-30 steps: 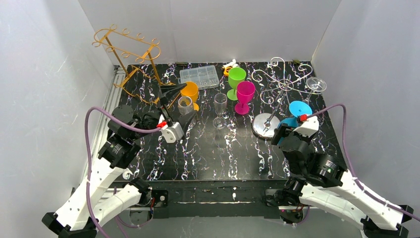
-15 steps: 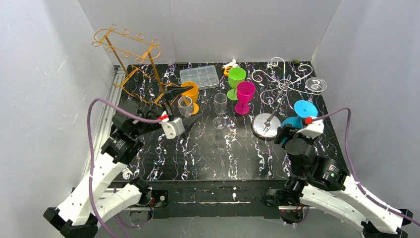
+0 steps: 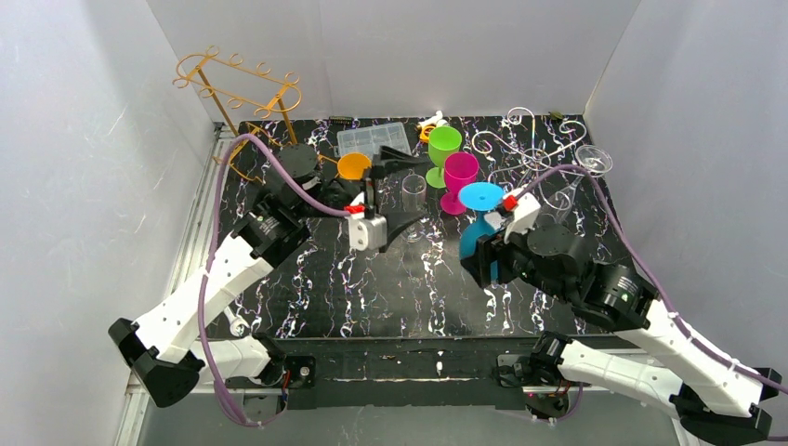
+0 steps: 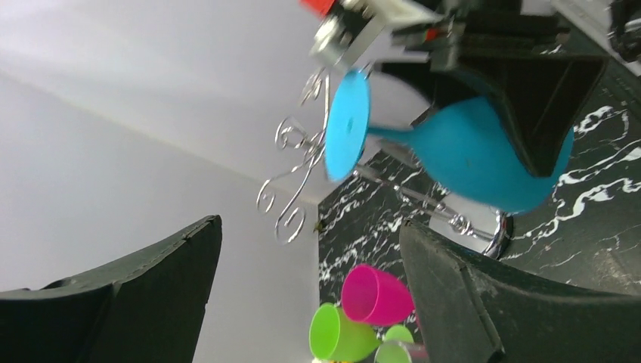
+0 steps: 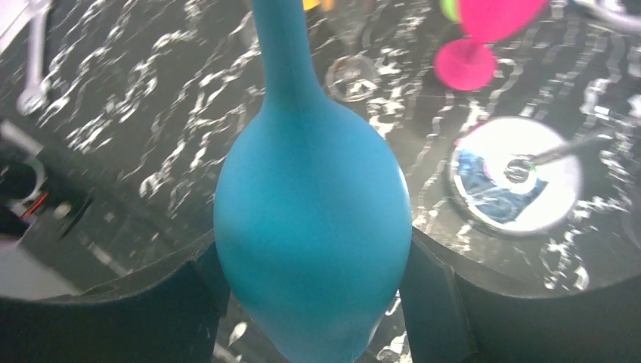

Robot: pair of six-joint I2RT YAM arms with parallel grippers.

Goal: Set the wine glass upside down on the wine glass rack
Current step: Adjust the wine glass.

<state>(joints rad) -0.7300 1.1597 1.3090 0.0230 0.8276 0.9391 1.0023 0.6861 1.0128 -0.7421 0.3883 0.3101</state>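
Blue wine glass [image 3: 474, 240] hangs near-vertical, foot up, bowl clamped in right pincer [image 5: 314, 318]

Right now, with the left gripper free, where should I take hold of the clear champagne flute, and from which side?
Grip the clear champagne flute around its narrow bowl, coming in level from its left, where the open left gripper hangs. It stands upright, with the pink goblet and green goblet close on its right. A bowl grip probably leaves the foot free for hanging.
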